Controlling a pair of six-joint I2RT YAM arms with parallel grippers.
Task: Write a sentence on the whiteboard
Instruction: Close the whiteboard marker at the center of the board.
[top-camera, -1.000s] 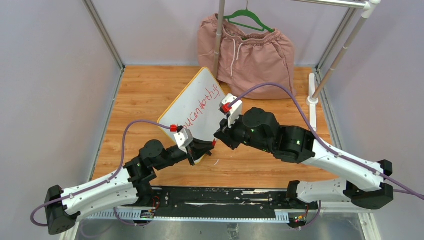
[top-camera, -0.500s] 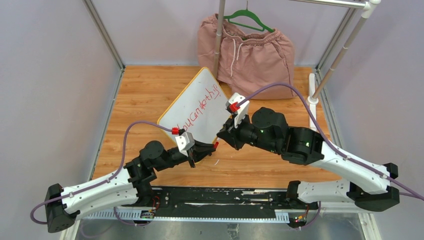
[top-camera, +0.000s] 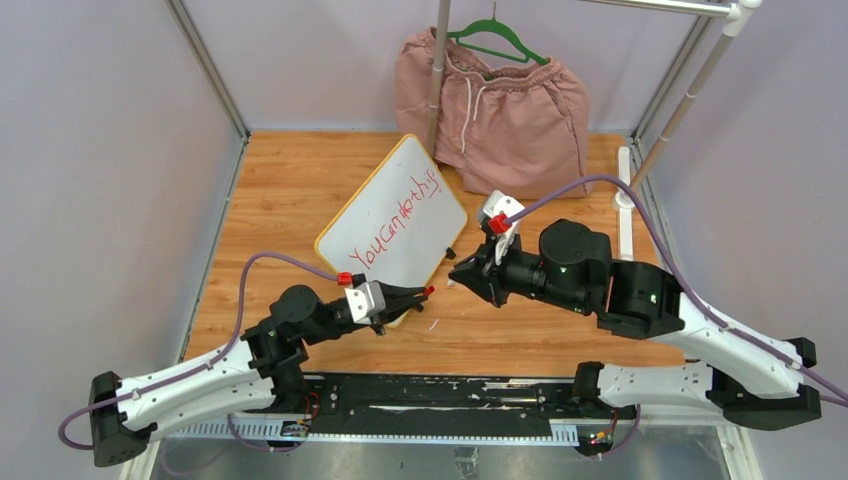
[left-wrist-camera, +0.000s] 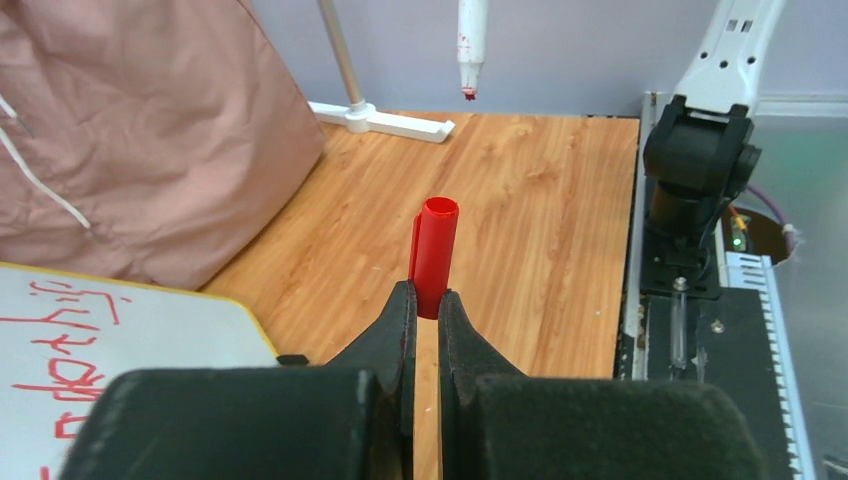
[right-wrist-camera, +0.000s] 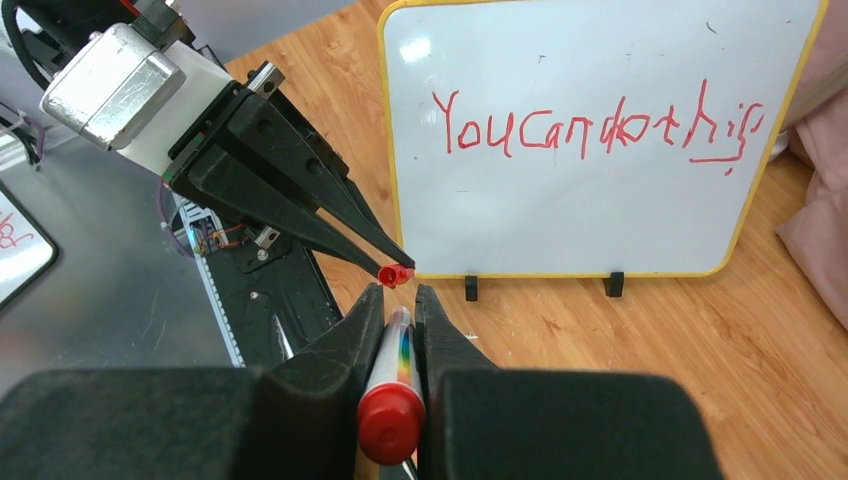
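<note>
Wooden table (top-camera: 280, 200) underlies everything. Whiteboard (top-camera: 418, 243) sits on it mid-table, turned cornerwise, yellow-orange rim, two black feet on the edge facing the right arm.

Pink shorts (top-camera: 510, 110) on a green hanger: just beyond the whiteboard's far corner, slumped on the table.

The sentence (right-wrist-camera: 598, 128) runs in one red line across the whiteboard's face, reads roughly "YouCandothis", last letters underlined.

Right gripper (top-camera: 462, 275): just off the whiteboard's near-right edge, pointing toward the board's near corner. Jaws narrow, clamped on a marker (right-wrist-camera: 392, 370), white barrel with a rainbow band and red butt end; red tip bare.

Left gripper (top-camera: 418, 292): at the whiteboard's near corner, reaching past the rim. Jaws pinched tight on a red cap (left-wrist-camera: 436, 255), open end outward.

Cap mouth and marker tip face each other, near but apart, just off the whiteboard's footed edge.
</note>
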